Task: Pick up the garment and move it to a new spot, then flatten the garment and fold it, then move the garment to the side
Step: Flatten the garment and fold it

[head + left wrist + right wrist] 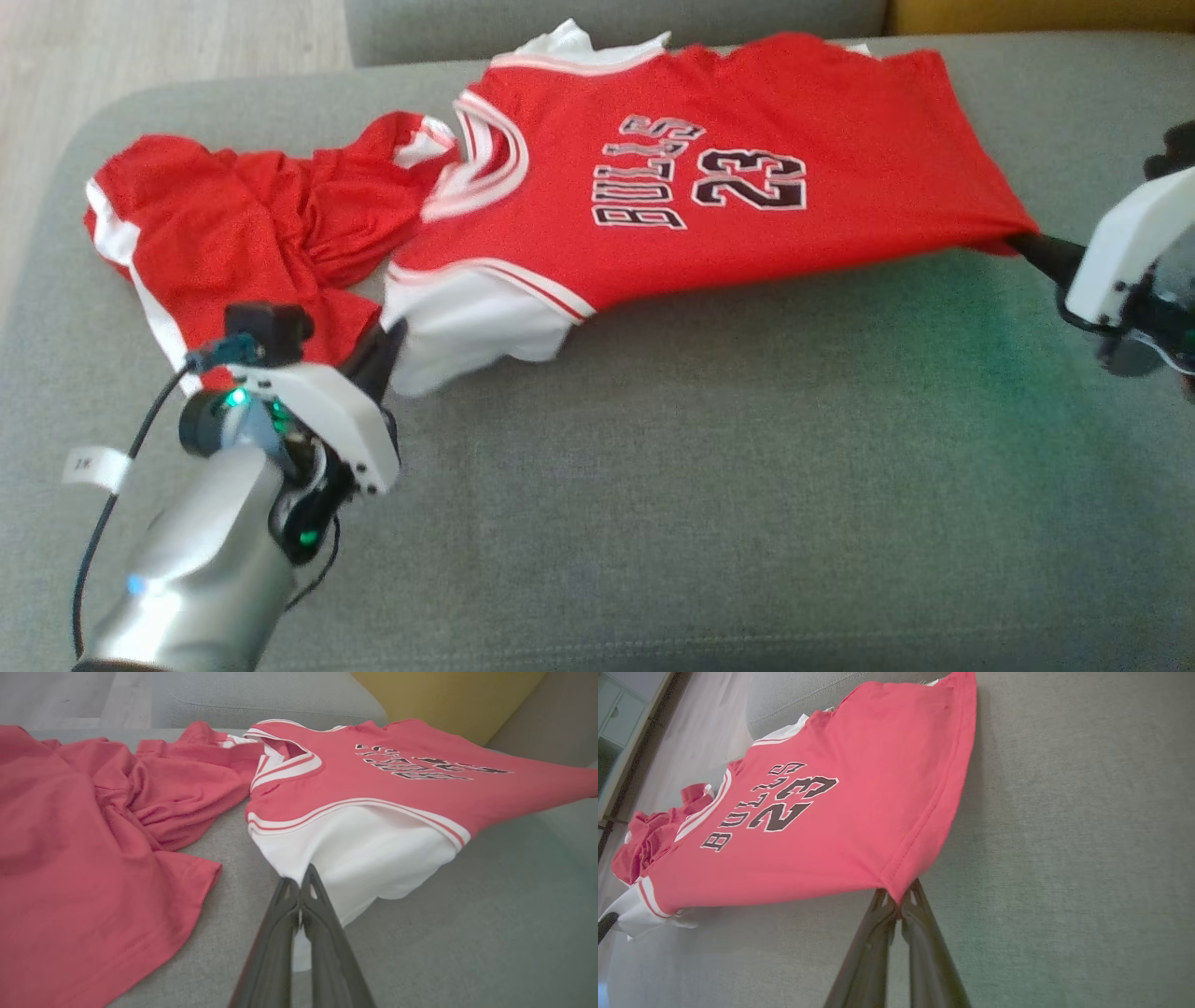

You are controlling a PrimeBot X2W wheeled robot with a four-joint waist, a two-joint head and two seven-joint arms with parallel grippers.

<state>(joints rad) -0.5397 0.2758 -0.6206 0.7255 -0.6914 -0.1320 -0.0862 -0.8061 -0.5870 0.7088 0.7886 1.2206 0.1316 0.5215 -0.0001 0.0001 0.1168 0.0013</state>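
The garment (pixel 709 177) is a red basketball jersey with white sleeves, printed BULLS 23, stretched across the grey sofa seat. My left gripper (pixel 392 341) is shut on its white sleeve (pixel 373 858), its dark fingers pinched together at the sleeve's edge (pixel 299 884). My right gripper (pixel 1022 241) is shut on the red hem corner at the right (pixel 901 891), and the cloth is pulled taut and lifted between the two grips. In the right wrist view the garment (pixel 822 812) spreads away up and to the left.
Red shorts (pixel 243 233) with white side stripes lie crumpled left of the jersey, close to my left gripper (pixel 93 835). The grey seat cushion (pixel 747 485) stretches wide in front. A yellow cushion (pixel 444 700) sits at the back; wooden floor (pixel 140 47) lies beyond the left edge.
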